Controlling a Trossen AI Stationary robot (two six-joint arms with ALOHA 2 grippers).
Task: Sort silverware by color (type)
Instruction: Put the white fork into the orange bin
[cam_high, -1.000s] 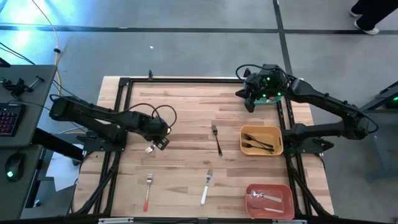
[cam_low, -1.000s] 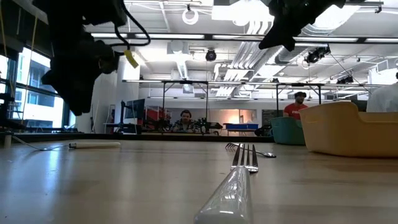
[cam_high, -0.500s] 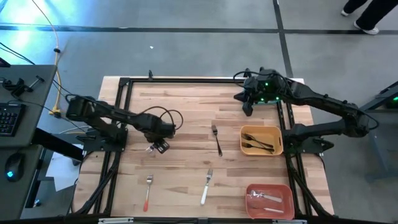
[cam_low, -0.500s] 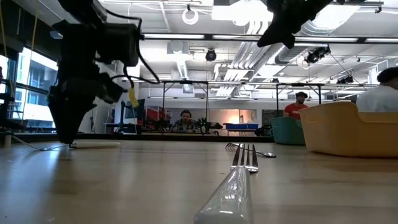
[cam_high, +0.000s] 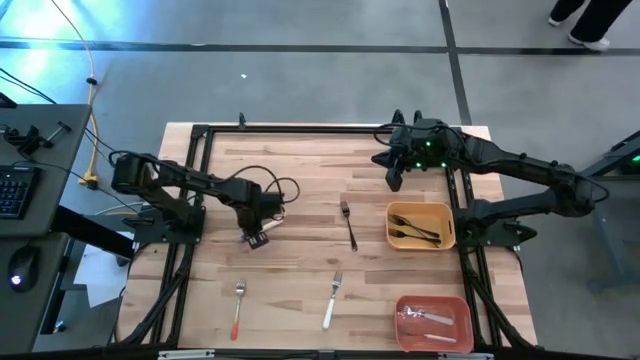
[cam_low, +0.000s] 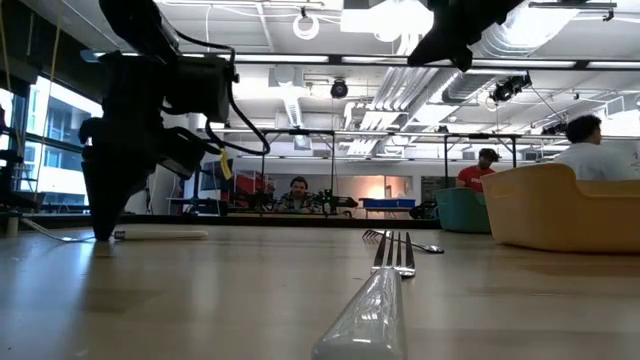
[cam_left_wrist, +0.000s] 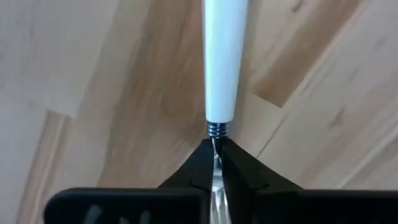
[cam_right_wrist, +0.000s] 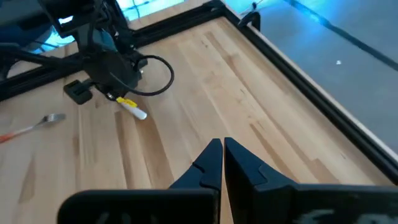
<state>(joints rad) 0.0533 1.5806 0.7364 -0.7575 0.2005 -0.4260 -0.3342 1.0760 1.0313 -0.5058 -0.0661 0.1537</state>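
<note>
A white-handled utensil (cam_left_wrist: 224, 56) lies on the table's left half, and my left gripper (cam_high: 258, 234) stands down on it, shut on its metal neck. The low view shows the handle (cam_low: 160, 234) flat on the wood beside the gripper (cam_low: 103, 235). My right gripper (cam_high: 393, 180) hangs shut and empty above the far right part of the table. Loose on the wood lie a black-handled fork (cam_high: 348, 225), a white-handled fork (cam_high: 331, 300) and a red-handled fork (cam_high: 238, 308). My left gripper pinches the utensil's thin metal neck (cam_left_wrist: 216, 142) between its two fingers, right beside the ring at the end of the white handle. The fingers point down from above and stand across the utensil. The handle lies flat on the table.
A yellow bin (cam_high: 446, 226) with black-handled forks stands at the right edge. A red bin (cam_high: 434, 300) with utensils sits at the near right corner. A black frame (cam_high: 195, 190) borders the wooden top. People sit in the room beyond the table.
My left gripper has come down from above the table onto the white-handled utensil and has taken hold of its neck. My right gripper has drifted a little toward the table's left, still shut.
</note>
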